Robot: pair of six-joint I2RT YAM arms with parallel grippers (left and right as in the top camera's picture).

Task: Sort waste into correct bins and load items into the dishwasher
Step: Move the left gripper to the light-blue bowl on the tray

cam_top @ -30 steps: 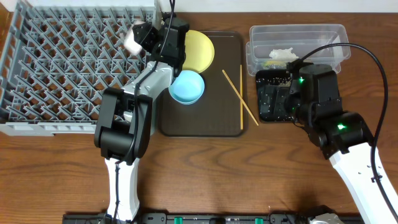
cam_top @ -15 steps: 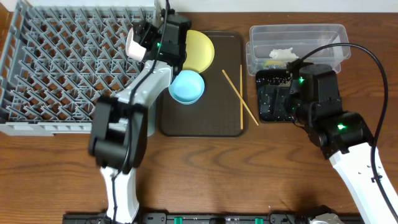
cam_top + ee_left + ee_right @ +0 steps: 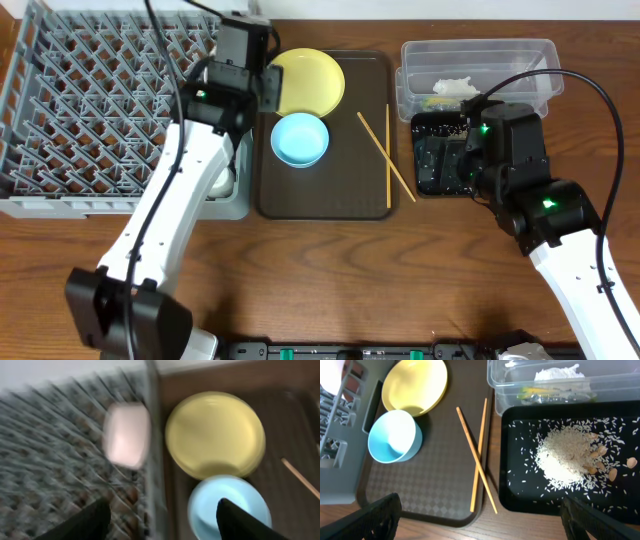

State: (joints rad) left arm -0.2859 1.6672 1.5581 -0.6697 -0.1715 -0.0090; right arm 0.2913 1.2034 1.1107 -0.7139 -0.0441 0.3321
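Left gripper [image 3: 162, 516], fingers apart and empty; white cup [image 3: 126, 435] sits in the dish rack [image 3: 50, 460], upper left; best clear the rack wall before straddling the light blue bowl [image 3: 230, 507] rim; right gripper [image 3: 480, 520] likewise apart.

Far-extended left arm [image 3: 170, 210]: long white link slants forward from the base to the wrist, with the left gripper [image 3: 165, 525] pointing down. Its fingers [image 3: 92, 520] are spread apart with nothing between them, and the wrist view is motion-blurred. The right arm [image 3: 575, 250] is bent, forearm angled forward and inward, with the right gripper [image 3: 487, 520] facing down at a slant, its fingers [image 3: 375, 515] at full spread and empty.
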